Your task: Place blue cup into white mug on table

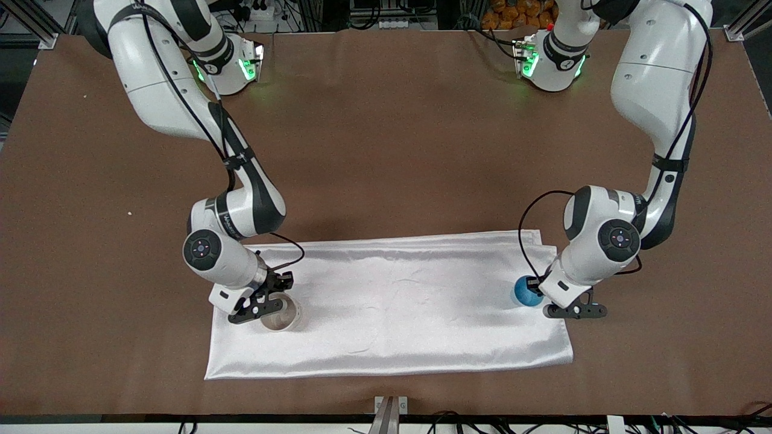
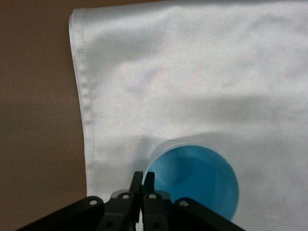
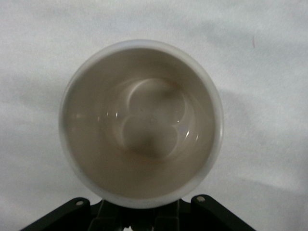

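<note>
The blue cup (image 1: 526,291) stands on the white cloth toward the left arm's end of the table (image 1: 386,150). My left gripper (image 1: 540,295) is shut on its rim; in the left wrist view the gripper (image 2: 143,180) pinches the edge of the cup (image 2: 197,183). The white mug (image 1: 281,313) stands on the cloth toward the right arm's end. My right gripper (image 1: 268,304) is beside it and holds it by its handle. In the right wrist view the mug (image 3: 139,125) is empty, and its rim hides the handle and fingertips.
A shiny white satin cloth (image 1: 392,313) lies across the part of the table nearer the front camera, with both vessels on it. The brown table surrounds it. A metal bracket (image 1: 390,410) sits at the table's near edge.
</note>
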`<act>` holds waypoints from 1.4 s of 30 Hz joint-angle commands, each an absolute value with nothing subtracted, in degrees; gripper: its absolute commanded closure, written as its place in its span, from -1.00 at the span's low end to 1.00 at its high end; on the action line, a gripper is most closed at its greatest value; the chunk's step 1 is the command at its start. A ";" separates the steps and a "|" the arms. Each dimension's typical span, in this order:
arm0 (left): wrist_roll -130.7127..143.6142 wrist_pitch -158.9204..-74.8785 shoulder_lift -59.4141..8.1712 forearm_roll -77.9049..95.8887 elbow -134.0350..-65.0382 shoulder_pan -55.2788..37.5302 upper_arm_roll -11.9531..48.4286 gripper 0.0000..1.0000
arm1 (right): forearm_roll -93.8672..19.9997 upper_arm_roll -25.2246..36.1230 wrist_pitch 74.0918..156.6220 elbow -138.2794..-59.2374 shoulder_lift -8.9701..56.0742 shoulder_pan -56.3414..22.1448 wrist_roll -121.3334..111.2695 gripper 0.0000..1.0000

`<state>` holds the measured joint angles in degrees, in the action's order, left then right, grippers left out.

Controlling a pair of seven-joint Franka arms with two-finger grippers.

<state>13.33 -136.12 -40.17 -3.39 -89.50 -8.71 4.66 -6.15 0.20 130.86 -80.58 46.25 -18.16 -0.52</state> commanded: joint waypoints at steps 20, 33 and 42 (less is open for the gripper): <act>14.59 -124.99 -30.24 -5.19 -89.03 -9.05 5.01 1.00 | -7.38 -1.75 125.77 -104.41 23.56 -20.21 7.20 1.00; 15.38 -117.43 -26.11 -5.10 -89.12 -11.34 5.18 1.00 | -5.19 -12.56 126.21 -107.40 18.54 -20.21 25.56 1.00; 21.17 -113.38 -24.44 -5.18 -88.86 -14.76 5.19 1.00 | -1.06 -21.17 126.65 -107.40 19.25 -20.48 39.72 1.00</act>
<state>16.65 -115.36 -26.31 -3.50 -88.11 -12.62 5.22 -2.85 -17.26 125.62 -105.75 20.19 -20.96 33.79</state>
